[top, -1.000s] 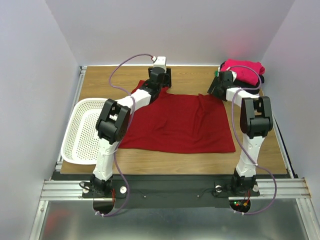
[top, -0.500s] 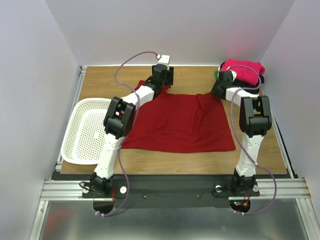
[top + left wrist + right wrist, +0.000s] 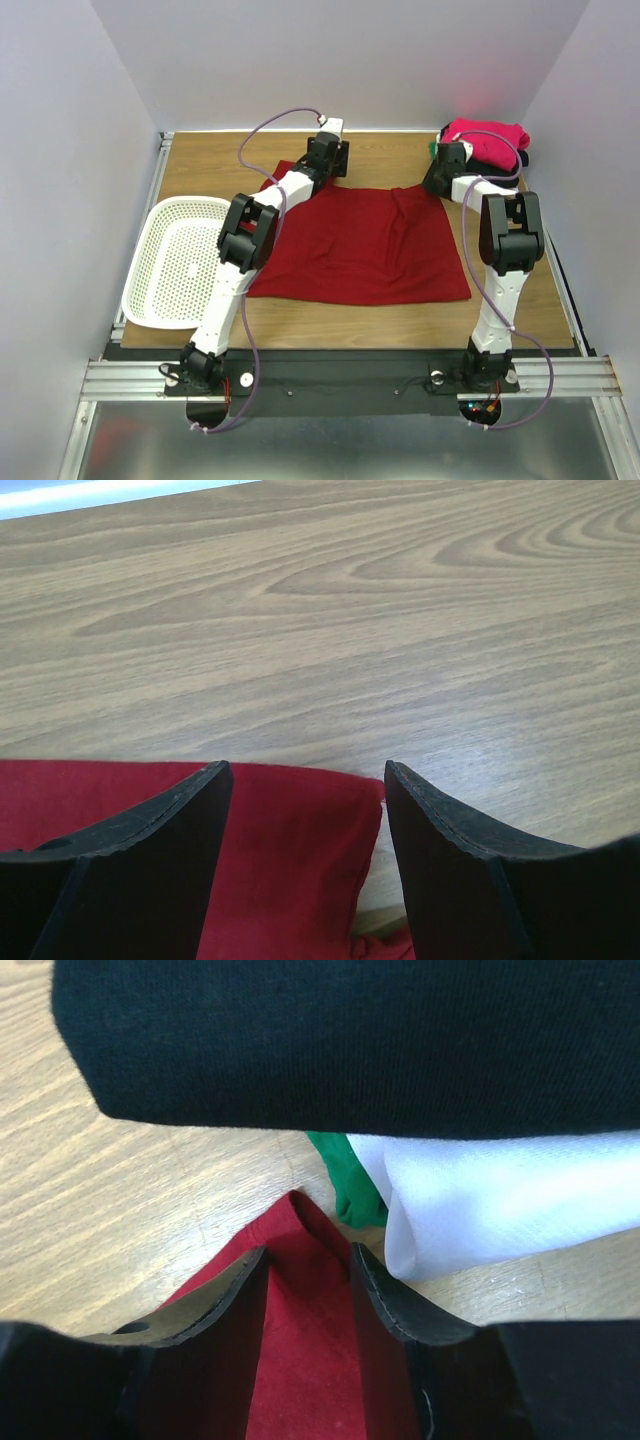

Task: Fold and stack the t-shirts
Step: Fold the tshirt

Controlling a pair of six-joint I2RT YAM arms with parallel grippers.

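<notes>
Two far corners of the dark red t-shirt (image 3: 370, 250), lying spread mid-table, are being approached: your left gripper (image 3: 305, 768) is arriving with jaws wide apart, your right gripper (image 3: 308, 1250) is narrowing around its corner without pinching yet, so folding is only starting.

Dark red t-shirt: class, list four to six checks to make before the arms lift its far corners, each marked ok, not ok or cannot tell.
1. Dark red t-shirt lying spread out: ok.
2. Left gripper open, straddling the far left corner: ok.
3. Right gripper has the far right corner between its fingers: ok.
4. Right gripper closed on the cloth: cannot tell.
5. Right gripper apart from the white t-shirt: cannot tell.
</notes>
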